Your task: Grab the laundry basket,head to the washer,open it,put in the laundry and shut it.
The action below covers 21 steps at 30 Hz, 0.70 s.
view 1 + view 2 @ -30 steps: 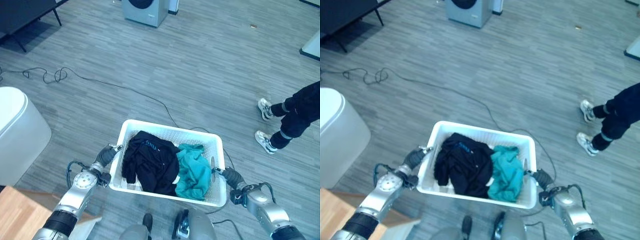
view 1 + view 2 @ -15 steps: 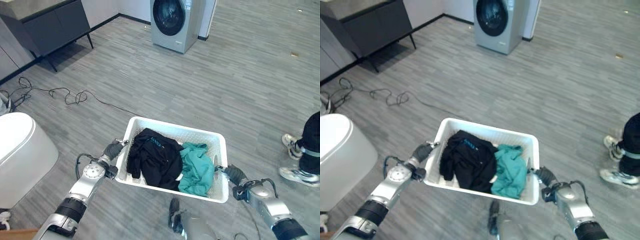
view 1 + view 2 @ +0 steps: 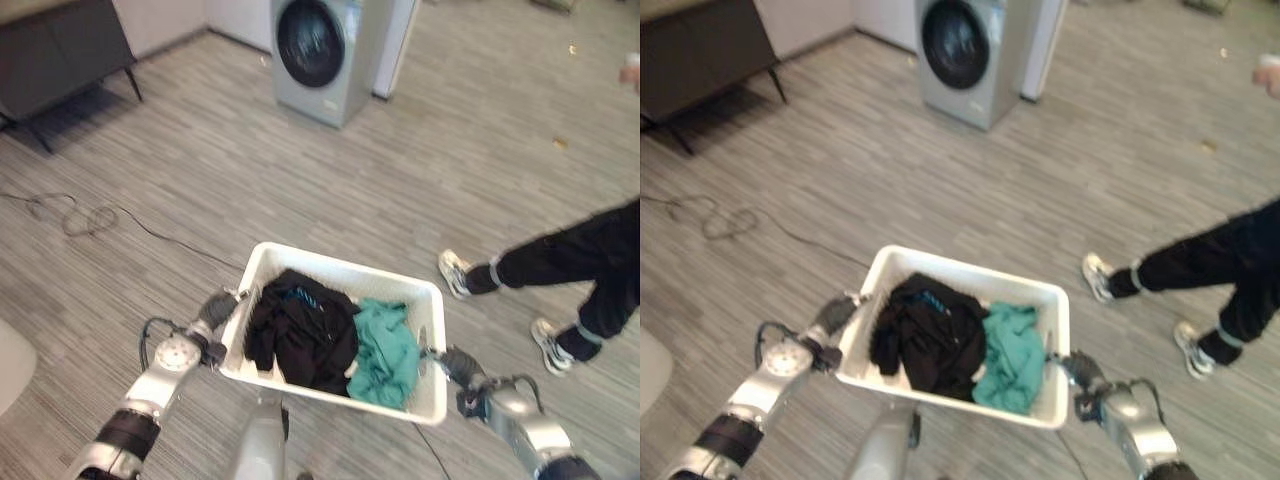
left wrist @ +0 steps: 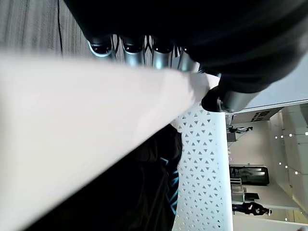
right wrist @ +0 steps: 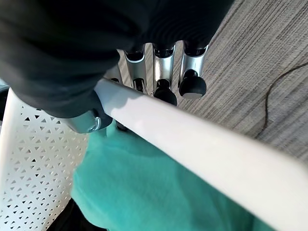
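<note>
I carry a white laundry basket [image 3: 300,262] above the grey wood floor, with a black garment [image 3: 300,330] and a teal garment [image 3: 388,348] inside. My left hand [image 3: 216,309] is curled round the basket's left rim [image 4: 96,120], fingers [image 4: 130,53] under the edge and thumb on top. My right hand [image 3: 452,365] grips the right rim [image 5: 202,144] the same way, its fingers [image 5: 161,72] hooked under it. The silver washer [image 3: 318,55] with its dark round door stands shut at the far end of the floor, ahead and slightly left.
A person's legs in dark trousers and white shoes [image 3: 455,272] cross the floor to the right of the basket. A dark cabinet [image 3: 60,45] stands at the far left. A black cord [image 3: 70,215] lies coiled on the floor to the left.
The view has shifted as I walk; the washer is now closer. The person's legs have stepped in nearer to the basket's right side. Both hands keep their hold.
</note>
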{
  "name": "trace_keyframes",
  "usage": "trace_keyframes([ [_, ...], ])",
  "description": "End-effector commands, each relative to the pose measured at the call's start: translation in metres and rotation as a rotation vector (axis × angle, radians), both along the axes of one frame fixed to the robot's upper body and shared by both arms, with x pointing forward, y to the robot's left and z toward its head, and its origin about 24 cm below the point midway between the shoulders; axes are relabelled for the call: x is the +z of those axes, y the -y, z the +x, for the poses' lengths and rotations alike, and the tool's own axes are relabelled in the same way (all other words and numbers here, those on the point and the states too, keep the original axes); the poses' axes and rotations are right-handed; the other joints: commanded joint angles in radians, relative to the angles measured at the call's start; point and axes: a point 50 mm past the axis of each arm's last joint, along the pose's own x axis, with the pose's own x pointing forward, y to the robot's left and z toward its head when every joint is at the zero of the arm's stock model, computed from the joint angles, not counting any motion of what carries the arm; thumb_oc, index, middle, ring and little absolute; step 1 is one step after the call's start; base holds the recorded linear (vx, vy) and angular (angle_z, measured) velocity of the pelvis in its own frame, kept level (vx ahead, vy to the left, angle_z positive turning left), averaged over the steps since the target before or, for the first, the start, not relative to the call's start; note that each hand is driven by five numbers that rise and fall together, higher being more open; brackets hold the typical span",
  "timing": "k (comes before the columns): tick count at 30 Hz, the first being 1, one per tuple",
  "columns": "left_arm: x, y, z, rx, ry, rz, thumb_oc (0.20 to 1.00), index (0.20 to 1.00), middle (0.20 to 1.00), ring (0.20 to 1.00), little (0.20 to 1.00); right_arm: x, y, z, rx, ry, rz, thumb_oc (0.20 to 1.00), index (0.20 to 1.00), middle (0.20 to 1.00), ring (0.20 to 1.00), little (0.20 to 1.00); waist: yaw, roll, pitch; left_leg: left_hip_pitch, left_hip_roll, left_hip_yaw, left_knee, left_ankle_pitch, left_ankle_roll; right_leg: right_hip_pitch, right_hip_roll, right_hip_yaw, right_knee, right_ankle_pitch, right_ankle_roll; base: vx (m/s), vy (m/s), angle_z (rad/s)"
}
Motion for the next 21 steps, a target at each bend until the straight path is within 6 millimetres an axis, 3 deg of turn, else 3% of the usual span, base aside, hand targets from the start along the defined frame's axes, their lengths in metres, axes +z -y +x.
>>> trace_keyframes([
  [1, 0.038, -0.027, 0.02, 0.161, 0.18, -0.002, 0.2, 0.2, 0.2, 0.2, 0.2, 0.049, -0.007, 0.036, 0.007, 0.294, 0.204, 0.2, 0.2, 0.2, 0.2, 0.2, 0.055, 0.01, -0.016, 0.112, 0.175, -0.068, -0.071, 0.16, -0.139, -0.104, -0.119, -0.032, 0.11, -0.083, 0.025, 0.5, 0.179, -0.39],
  [4, 0.033, -0.029, 0.016, 0.164, 0.162, -0.005, 0.2, 0.2, 0.2, 0.2, 0.2, 0.048, -0.014, 0.039, 0.016, 0.29, 0.218, 0.2, 0.2, 0.2, 0.2, 0.2, 0.067, 0.007, -0.029, 0.115, 0.168, -0.065, 0.0, 0.175, -0.131, -0.083, -0.146, -0.006, 0.139, -0.089, 0.042, 0.53, 0.282, -0.28],
  [6, 0.024, -0.032, 0.009, 0.174, 0.123, 0.004, 0.2, 0.2, 0.2, 0.2, 0.2, 0.039, -0.02, 0.037, 0.008, 0.263, 0.236, 0.2, 0.2, 0.2, 0.2, 0.2, 0.078, -0.023, -0.05, 0.127, 0.098, -0.06, 0.117, 0.105, -0.088, -0.097, -0.227, 0.022, 0.254, 0.03, 0.101, 0.61, 0.379, -0.92],
  [7, 0.024, -0.032, 0.009, 0.174, 0.123, 0.004, 0.2, 0.2, 0.2, 0.2, 0.2, 0.039, -0.02, 0.037, 0.008, 0.263, 0.236, 0.2, 0.2, 0.2, 0.2, 0.2, 0.078, -0.022, -0.053, 0.124, 0.1, -0.06, 0.116, 0.106, -0.088, -0.1, -0.225, 0.023, 0.253, 0.031, 0.1, 0.27, 0.232, -0.27],
  [9, 0.022, -0.03, 0.009, 0.151, 0.109, 0.028, 0.2, 0.2, 0.2, 0.2, 0.2, 0.034, -0.024, 0.038, 0.003, 0.248, 0.233, 0.2, 0.2, 0.2, 0.2, 0.2, 0.071, -0.028, -0.054, 0.155, 0.071, -0.038, 0.133, 0.059, -0.051, -0.168, -0.263, 0.03, 0.418, 0.153, 0.13, 0.36, 0.327, 0.15],
  [10, 0.024, -0.028, 0.01, 0.137, 0.108, 0.043, 0.2, 0.2, 0.2, 0.2, 0.2, 0.032, -0.029, 0.039, 0.002, 0.241, 0.235, 0.2, 0.2, 0.2, 0.2, 0.2, 0.057, -0.013, -0.04, 0.19, 0.066, -0.027, 0.132, 0.023, -0.024, -0.244, -0.284, 0.016, 0.58, 0.242, 0.141, 0.34, 0.305, 0.08],
  [11, 0.024, -0.028, 0.01, 0.137, 0.108, 0.043, 0.2, 0.2, 0.2, 0.2, 0.2, 0.032, -0.029, 0.039, 0.003, 0.241, 0.235, 0.2, 0.2, 0.2, 0.2, 0.2, 0.058, -0.015, -0.041, 0.188, 0.064, -0.025, 0.133, 0.022, -0.023, -0.249, -0.286, 0.018, 0.586, 0.24, 0.142, 0.44, 0.385, 0.19],
  [12, 0.028, -0.029, 0.012, 0.133, 0.116, 0.05, 0.2, 0.2, 0.2, 0.2, 0.2, 0.032, -0.034, 0.041, 0.022, 0.244, 0.228, 0.2, 0.2, 0.2, 0.2, 0.2, 0.046, 0.007, -0.029, 0.252, 0.071, 0.002, 0.12, -0.017, -0.004, -0.32, -0.366, -0.081, 0.654, 0.273, 0.148, 0.34, 0.258, 0.22],
  [13, 0.031, -0.027, 0.013, 0.127, 0.125, 0.045, 0.2, 0.2, 0.2, 0.2, 0.2, 0.033, -0.033, 0.042, 0.028, 0.249, 0.219, 0.2, 0.2, 0.2, 0.2, 0.2, 0.038, 0.016, -0.03, 0.28, 0.074, 0.013, 0.112, -0.032, -0.003, -0.345, -0.394, -0.129, 0.638, 0.265, 0.142, 0.34, 0.253, 0.12],
  [14, 0.031, -0.027, 0.013, 0.127, 0.125, 0.045, 0.2, 0.2, 0.2, 0.2, 0.2, 0.033, -0.033, 0.042, 0.028, 0.249, 0.219, 0.2, 0.2, 0.2, 0.2, 0.2, 0.036, 0.015, -0.028, 0.283, 0.072, 0.011, 0.112, -0.033, -0.003, -0.341, -0.396, -0.131, 0.639, 0.263, 0.142, 0.28, 0.146, -0.01],
  [16, 0.032, -0.022, 0.014, 0.103, 0.129, 0.031, 0.2, 0.2, 0.2, 0.2, 0.2, 0.035, -0.029, 0.04, 0.027, 0.256, 0.198, 0.2, 0.2, 0.2, 0.2, 0.2, 0.002, 0.033, -0.018, 0.36, 0.07, 0.024, 0.092, -0.073, -0.007, -0.413, -0.375, -0.197, 0.497, 0.146, 0.11, 0.4, 0.127, 0.06],
  [17, 0.032, -0.022, 0.014, 0.103, 0.129, 0.031, 0.2, 0.2, 0.2, 0.2, 0.2, 0.035, -0.029, 0.04, 0.027, 0.256, 0.198, 0.2, 0.2, 0.2, 0.2, 0.2, 0.003, 0.034, -0.017, 0.363, 0.071, 0.024, 0.093, -0.074, -0.008, -0.411, -0.373, -0.197, 0.496, 0.145, 0.11, 0.34, 0.042, 0.04],
  [19, 0.032, -0.021, 0.015, 0.104, 0.135, 0.022, 0.2, 0.2, 0.2, 0.2, 0.2, 0.038, -0.025, 0.04, 0.016, 0.274, 0.18, 0.2, 0.2, 0.2, 0.2, 0.2, -0.01, 0.039, -0.017, 0.389, 0.072, 0.021, 0.098, -0.105, -0.024, -0.424, -0.362, -0.205, 0.32, 0.13, 0.109, 0.36, -0.081, 0.02],
  [20, 0.033, -0.02, 0.017, 0.107, 0.143, 0.017, 0.2, 0.2, 0.2, 0.2, 0.2, 0.039, -0.018, 0.038, -0.003, 0.283, 0.16, 0.2, 0.2, 0.2, 0.2, 0.2, -0.033, 0.037, -0.018, 0.412, 0.066, 0.0, 0.107, -0.143, -0.044, -0.445, -0.355, -0.148, 0.125, 0.166, 0.125, 0.37, -0.12, 0.1],
  [21, 0.033, -0.02, 0.017, 0.106, 0.143, 0.018, 0.2, 0.2, 0.2, 0.2, 0.2, 0.039, -0.018, 0.038, -0.003, 0.283, 0.16, 0.2, 0.2, 0.2, 0.2, 0.2, -0.033, 0.036, -0.019, 0.409, 0.065, 0.0, 0.107, -0.141, -0.044, -0.444, -0.355, -0.149, 0.119, 0.17, 0.125, 0.39, -0.131, 0.24],
])
